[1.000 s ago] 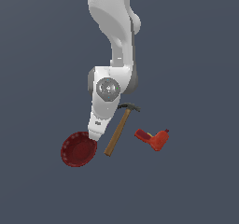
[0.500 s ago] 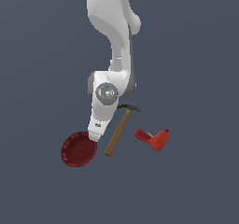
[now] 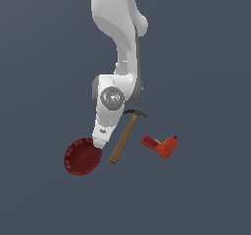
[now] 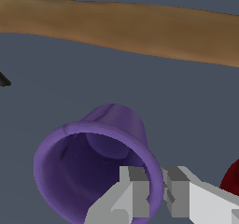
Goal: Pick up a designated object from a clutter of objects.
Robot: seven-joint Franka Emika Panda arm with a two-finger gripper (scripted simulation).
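Note:
The purple cup (image 4: 88,167) lies tilted in the wrist view, its open mouth facing the camera. My gripper (image 4: 156,192) straddles its rim, with one finger (image 4: 133,192) inside the cup and the other finger (image 4: 182,195) outside. Both press against the wall, so the gripper is shut on the cup. In the exterior view the arm's hand (image 3: 102,133) reaches down between the bowl and the hammer and hides the cup.
A dark red bowl (image 3: 82,156) sits just to the exterior view's left of the hand, its edge (image 4: 232,178) showing beside the outer finger. The wooden-handled hammer (image 3: 125,137) lies close on the other side, handle (image 4: 121,29) near the cup. The red drill (image 3: 162,146) lies farther right.
The hand came down a little toward the floor over the last second and has since held almost still between bowl and hammer. The other objects have not moved.

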